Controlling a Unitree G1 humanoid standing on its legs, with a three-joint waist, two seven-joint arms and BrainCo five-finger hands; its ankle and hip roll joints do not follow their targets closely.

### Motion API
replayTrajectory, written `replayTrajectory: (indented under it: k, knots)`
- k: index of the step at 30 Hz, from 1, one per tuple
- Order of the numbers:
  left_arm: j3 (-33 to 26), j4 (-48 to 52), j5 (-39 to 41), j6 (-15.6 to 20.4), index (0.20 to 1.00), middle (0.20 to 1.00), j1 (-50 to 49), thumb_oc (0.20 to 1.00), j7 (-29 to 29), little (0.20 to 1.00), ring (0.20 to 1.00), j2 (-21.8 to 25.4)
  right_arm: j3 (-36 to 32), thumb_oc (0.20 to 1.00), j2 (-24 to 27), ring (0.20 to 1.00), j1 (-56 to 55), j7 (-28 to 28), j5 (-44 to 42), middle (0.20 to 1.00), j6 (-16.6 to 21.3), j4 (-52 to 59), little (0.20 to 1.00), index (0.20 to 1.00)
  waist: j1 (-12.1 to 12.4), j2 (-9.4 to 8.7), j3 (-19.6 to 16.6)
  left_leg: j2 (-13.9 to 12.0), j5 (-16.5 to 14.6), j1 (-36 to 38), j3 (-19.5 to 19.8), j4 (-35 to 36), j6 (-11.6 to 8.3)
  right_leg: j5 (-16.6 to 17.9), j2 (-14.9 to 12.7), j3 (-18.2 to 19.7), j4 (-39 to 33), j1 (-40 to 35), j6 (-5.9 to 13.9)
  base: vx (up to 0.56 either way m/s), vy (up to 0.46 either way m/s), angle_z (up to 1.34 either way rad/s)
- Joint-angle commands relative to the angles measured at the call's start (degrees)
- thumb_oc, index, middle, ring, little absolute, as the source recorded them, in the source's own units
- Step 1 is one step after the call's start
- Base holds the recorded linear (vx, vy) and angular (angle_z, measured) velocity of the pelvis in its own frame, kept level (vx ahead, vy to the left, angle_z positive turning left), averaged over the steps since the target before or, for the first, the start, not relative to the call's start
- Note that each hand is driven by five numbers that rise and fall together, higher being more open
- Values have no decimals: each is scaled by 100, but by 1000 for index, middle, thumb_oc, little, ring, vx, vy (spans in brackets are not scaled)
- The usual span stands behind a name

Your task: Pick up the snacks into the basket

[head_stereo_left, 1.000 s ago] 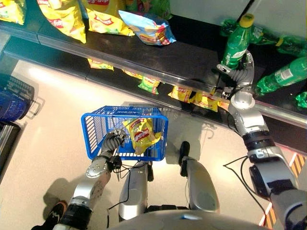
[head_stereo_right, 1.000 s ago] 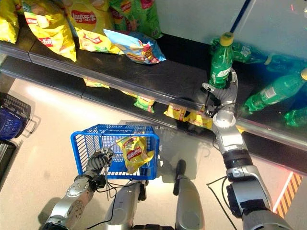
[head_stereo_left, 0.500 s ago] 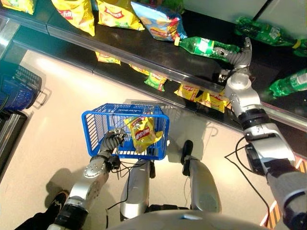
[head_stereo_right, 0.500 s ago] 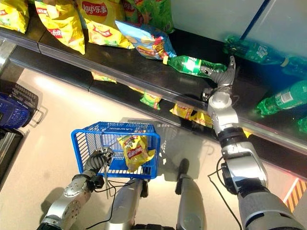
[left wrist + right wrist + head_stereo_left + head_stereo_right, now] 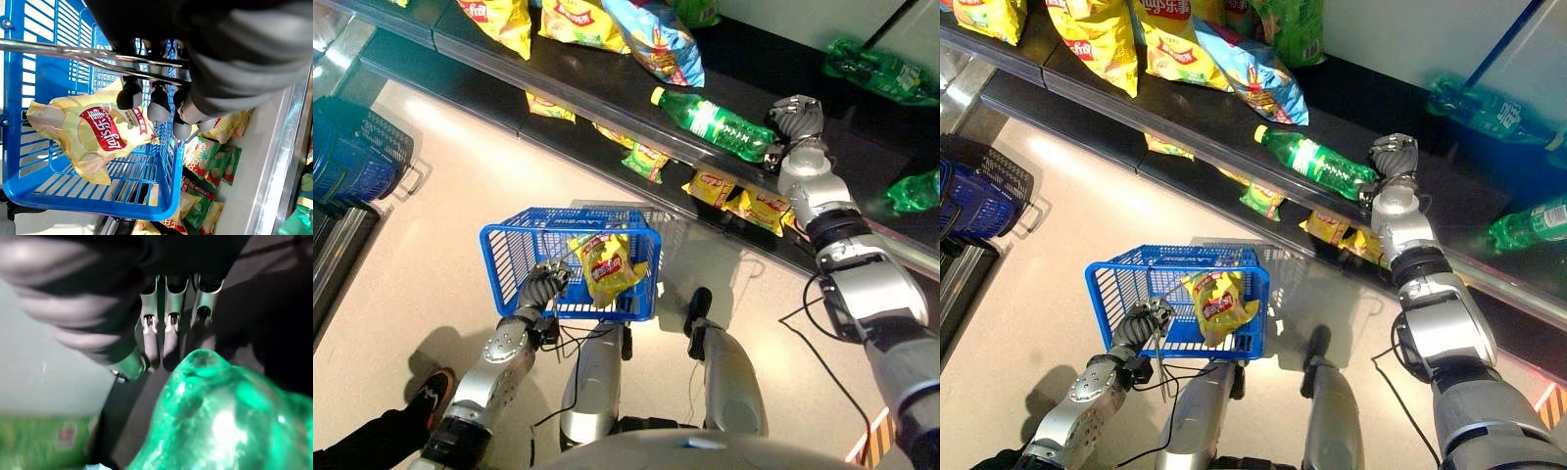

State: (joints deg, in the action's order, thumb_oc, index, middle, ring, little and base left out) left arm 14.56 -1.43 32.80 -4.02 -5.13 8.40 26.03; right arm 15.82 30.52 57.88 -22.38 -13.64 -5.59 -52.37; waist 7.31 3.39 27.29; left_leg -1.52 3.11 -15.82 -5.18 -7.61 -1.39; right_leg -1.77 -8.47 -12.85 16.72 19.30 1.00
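Currently I read the shelf [image 5: 607,93] as the largest element, running ahead of both hands, with assorted chip bags on its upper deck and smaller packets lying on the lower shelf under its edge. Below it, my left hand [image 5: 545,287] has its fingers curled round the metal handle of the blue basket [image 5: 509,257], carrying it; one yellow snack bag [image 5: 606,266] lies inside, just beyond those fingers. My right hand [image 5: 1392,157] is up on the shelf with fingers curled against the base of a green bottle [image 5: 1317,167], which lies on its side and points away from the hand toward a blue chip bag [image 5: 1258,76]; from the wrist view I cannot confirm whether it holds the bottle or merely touches it. Risk, in my judgement: the bottle is round and lying flat, so any push could roll it off the shelf edge. It is also a drink, not a snack, so grasping it would load the wrong item.
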Motion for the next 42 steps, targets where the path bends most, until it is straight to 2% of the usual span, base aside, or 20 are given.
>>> replayTrajectory:
  k: [1, 8, 22, 27, 29, 34, 37, 42]
  knots:
    - [4, 1041, 16, 604, 200, 200, -216, 200, -105, 200, 200, 363, 242, 1000, 579, 1000, 77, 4, 622, 1000, 125, 344, 1000, 1000, 11, -204, -264, 77, -529, 20, 370, -293, 79, 251, -191, 246, -382, -177, 549, -16, -3, 13]
    - [31, 932, -62, 598, 200, 200, -67, 200, -144, 200, 200, 348, 193, 1000, 1058, 1000, -41, -137, 1273, 1000, 24, 930, 1000, 1000, -20, -368, -279, 49, -602, 81, 444, -394, 96, 271, -187, 165, -434, -355, 563, -18, 8, 6]
    - [-133, 941, 20, 629, 200, 200, -209, 200, -53, 200, 200, 403, 249, 1000, 796, 1000, 187, -180, 1374, 1000, -44, 724, 1000, 1000, -24, -391, -371, 123, -597, 50, 419, -429, 135, 331, -180, 333, -476, -319, 551, -1, 4, 0]
    - [-205, 988, 13, 660, 200, 200, -224, 200, -85, 200, 200, 396, 574, 1000, 928, 1000, 195, 169, 1650, 1000, -28, 993, 1000, 1000, -28, -448, -371, 106, -597, 48, 387, -456, 142, 351, -177, 355, -488, -319, 567, 0, 0, 0]
    - [-226, 1008, -13, 646, 200, 200, -271, 200, -162, 200, 200, 408, 875, 1000, 1120, 1000, 201, 598, 1700, 1000, -2, 1153, 1000, 1000, -22, -535, -367, 92, -633, 67, 406, -486, 131, 334, -168, 326, -488, -356, 581, 0, 0, 0]
    - [-340, 1112, -81, 637, 200, 200, -283, 200, -278, 200, 200, 565, 1326, 1000, 1240, 1000, 437, 1126, 1210, 1000, 39, 842, 1000, 1000, 44, -720, -306, 67, -623, 15, 451, -548, 118, 339, -173, 254, -503, -392, 589, -10, -18, 0]
    - [-402, 1217, -135, 627, 200, 200, -224, 200, -305, 200, 200, 734, 1637, 1000, 1279, 1000, 739, 1361, 1079, 1000, -7, 474, 1000, 1000, 147, -844, -212, 67, -574, -89, 522, -573, 94, 353, -176, 180, -486, -347, 581, -45, -48, 7]
    - [-396, 1189, -242, 540, 200, 200, -83, 200, -281, 200, 200, 721, 1848, 1000, 1375, 1000, 975, 1612, 1100, 1000, -144, -14, 1000, 1000, 260, -980, -42, 58, -549, -222, 631, -662, 80, 379, -146, 27, -510, -366, 576, -36, -21, 14]
